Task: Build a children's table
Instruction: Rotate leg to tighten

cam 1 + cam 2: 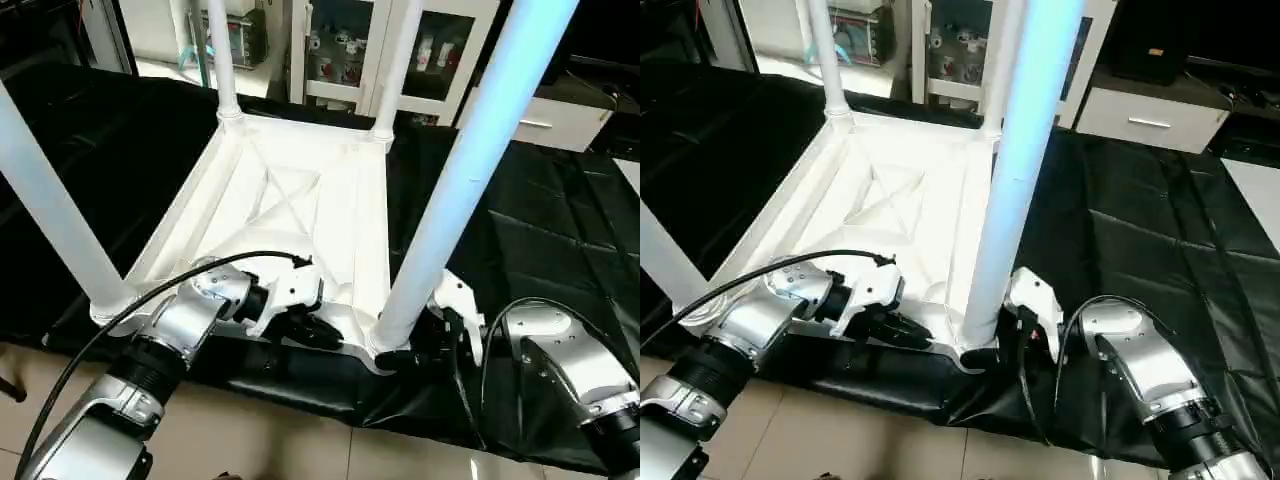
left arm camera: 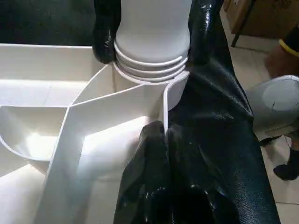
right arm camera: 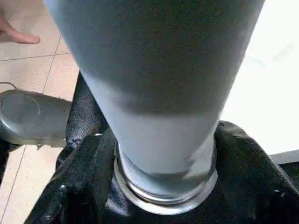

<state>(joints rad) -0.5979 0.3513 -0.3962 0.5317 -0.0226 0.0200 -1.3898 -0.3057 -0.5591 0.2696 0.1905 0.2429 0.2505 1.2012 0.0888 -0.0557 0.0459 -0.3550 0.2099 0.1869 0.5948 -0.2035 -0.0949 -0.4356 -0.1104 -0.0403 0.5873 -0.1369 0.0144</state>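
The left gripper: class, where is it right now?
In the left eye view, the left gripper sits shut at the tabletop's near edge, left of the near-right leg.

All four long white tapered tube legs run off the picture's top edge. My right pincer's black fingertips are hidden behind the near right leg's base.
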